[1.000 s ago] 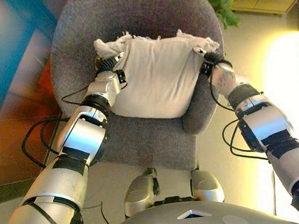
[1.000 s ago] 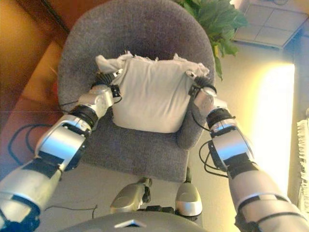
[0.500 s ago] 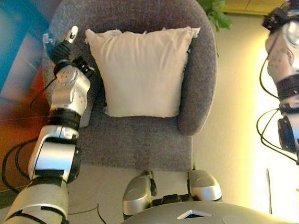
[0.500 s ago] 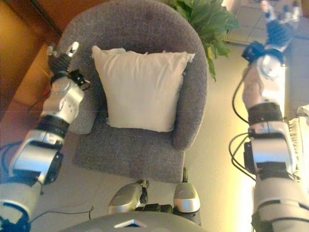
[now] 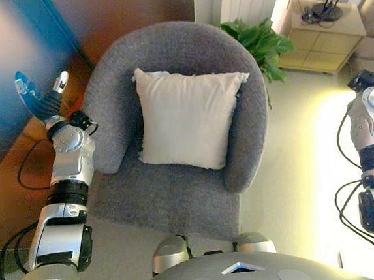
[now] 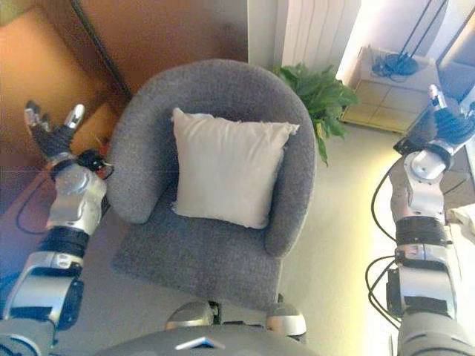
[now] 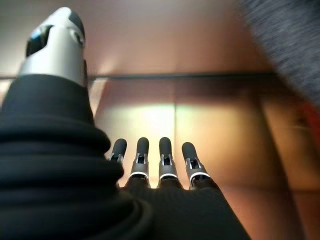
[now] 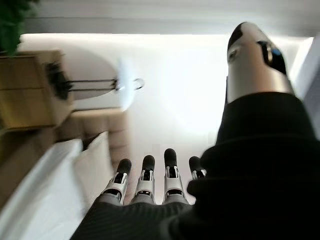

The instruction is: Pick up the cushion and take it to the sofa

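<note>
- The grey armchair (image 5: 178, 193) stands nearest, its seat front bare.
- The white cushion (image 5: 187, 123) leans upright against the chair's backrest, touched by neither hand.
- The left hand (image 5: 43, 100) is beside the chair's left arm, fingers straight, empty.
- The right hand (image 6: 447, 126) is well off to the right, fingers straight, empty.
- A green plant (image 5: 257, 42) stands behind the chair.

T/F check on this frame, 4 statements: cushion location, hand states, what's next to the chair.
1. The cushion leans against the back of the grey armchair. True.
2. The left hand is clamped on the cushion. False: it is open, out past the chair's side, holding nothing.
3. The right hand holds the cushion's corner. False: it is open and far off to the side.
4. A green plant stands behind the chair. True.
</note>
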You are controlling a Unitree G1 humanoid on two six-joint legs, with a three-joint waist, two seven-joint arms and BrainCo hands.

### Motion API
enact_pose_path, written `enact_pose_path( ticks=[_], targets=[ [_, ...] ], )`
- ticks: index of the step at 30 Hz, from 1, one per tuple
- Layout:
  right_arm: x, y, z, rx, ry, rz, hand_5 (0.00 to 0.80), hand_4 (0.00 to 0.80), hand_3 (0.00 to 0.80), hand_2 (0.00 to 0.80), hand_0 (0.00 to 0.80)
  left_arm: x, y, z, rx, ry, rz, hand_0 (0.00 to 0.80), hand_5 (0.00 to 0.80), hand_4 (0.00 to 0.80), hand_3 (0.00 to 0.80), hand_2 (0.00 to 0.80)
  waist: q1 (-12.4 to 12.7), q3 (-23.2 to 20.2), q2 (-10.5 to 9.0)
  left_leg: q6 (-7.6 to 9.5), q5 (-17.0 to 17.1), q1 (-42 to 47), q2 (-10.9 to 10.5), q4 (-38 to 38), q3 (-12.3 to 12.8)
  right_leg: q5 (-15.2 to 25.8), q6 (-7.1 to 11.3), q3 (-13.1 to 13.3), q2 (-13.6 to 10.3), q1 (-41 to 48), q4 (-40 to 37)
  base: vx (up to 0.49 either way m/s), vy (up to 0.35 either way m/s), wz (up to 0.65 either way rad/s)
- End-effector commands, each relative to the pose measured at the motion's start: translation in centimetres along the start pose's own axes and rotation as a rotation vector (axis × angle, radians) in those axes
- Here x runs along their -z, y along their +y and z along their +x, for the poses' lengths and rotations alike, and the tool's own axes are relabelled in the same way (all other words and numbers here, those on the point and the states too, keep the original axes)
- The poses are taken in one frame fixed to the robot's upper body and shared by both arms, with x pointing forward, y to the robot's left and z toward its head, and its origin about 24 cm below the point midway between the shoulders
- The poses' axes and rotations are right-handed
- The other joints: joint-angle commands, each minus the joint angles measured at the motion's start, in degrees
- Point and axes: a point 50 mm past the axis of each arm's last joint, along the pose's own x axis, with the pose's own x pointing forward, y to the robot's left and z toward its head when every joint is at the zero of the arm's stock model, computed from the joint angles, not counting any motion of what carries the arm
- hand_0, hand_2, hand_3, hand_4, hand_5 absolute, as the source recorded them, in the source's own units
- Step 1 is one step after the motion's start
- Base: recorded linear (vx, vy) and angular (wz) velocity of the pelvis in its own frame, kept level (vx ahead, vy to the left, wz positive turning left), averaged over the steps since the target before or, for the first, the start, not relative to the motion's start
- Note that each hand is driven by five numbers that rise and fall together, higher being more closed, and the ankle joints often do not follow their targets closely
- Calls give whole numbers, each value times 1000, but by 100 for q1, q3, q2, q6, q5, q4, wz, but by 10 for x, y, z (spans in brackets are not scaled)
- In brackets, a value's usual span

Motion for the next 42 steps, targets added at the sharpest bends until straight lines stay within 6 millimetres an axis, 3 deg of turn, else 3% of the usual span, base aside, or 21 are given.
enact_pose_path(
  ticks=[1,4,8,11,12,13,14,17,21,24,31,42],
  targets=[
    [17,-40,-21,0,-31,-145,0,0,0,0,0,11,29,-17,54,-27,55,0,0,0,0,0,211,-449,-122,-178,-744,471,-41,44,48,-54,189,-219,-142,-165,34,-91,17,14],
    [60,-76,-67,-18,114,-289,0,0,0,0,0,51,66,-60,98,155,116,0,0,0,0,0,214,-408,-187,-131,-711,480,-35,44,74,-25,169,-271,-130,-144,34,-135,13,11],
    [117,-121,-136,-32,432,-475,0,0,0,0,0,106,112,-126,195,501,303,0,0,0,0,0,247,-341,-271,-66,-696,507,-43,44,126,24,148,-274,-82,-121,34,-138,0,1],
    [160,-141,-185,-50,722,-549,0,0,0,0,0,146,144,-176,185,773,441,0,0,0,0,0,280,-279,-330,-36,-660,522,-57,44,168,76,139,-269,-57,-94,34,-124,1,8],
    [165,-142,-191,-48,768,-563,0,0,0,0,0,151,147,-182,183,823,478,0,0,0,0,0,286,-275,-339,-30,-652,513,-59,44,166,83,132,-268,-55,-100,34,-109,6,-1],
    [184,-152,-217,-62,912,-585,0,0,0,0,0,166,157,-202,222,920,580,0,0,0,0,0,313,-267,-351,-27,-705,550,-55,45,165,38,135,-250,-38,-50,34,-110,8,2],
    [191,-152,-225,-85,991,-594,0,0,0,0,0,170,157,-205,243,952,606,0,0,0,0,0,320,-252,-362,-14,-637,510,-60,44,179,103,123,-235,-39,-90,34,-127,12,2],
    [215,-157,-283,-139,1294,-655,0,0,0,0,0,193,169,-247,247,1225,677,0,0,0,0,0,342,-253,-349,41,-688,539,-78,53,148,70,85,-158,-4,-59,63,-98,25,1],
    [219,-157,-339,-239,1597,-697,0,0,0,0,0,201,178,-273,247,1455,795,0,0,0,0,0,251,-301,-332,93,-724,544,-112,60,171,54,42,-19,14,-97,103,-60,40,-10],
    [219,-153,-348,-328,1641,-723,0,0,0,0,0,202,175,-276,282,1524,850,0,0,0,0,0,163,-323,-326,104,-709,519,-126,83,205,78,18,69,15,-168,158,-62,22,-18],
    [222,-145,-327,-462,1511,-758,0,0,0,0,0,202,174,-269,349,1533,920,0,0,0,0,0,9,-326,-286,141,-879,470,-151,337,205,-71,-4,277,59,-313,406,-43,-72,-17],
    [222,-151,-323,-456,1564,-768,0,0,0,0,0,201,175,-280,301,1628,871,0,0,0,0,0,58,-311,-242,131,-887,402,-168,395,2,-49,-92,262,145,-259,233,-100,-34,-1]
  ],
)
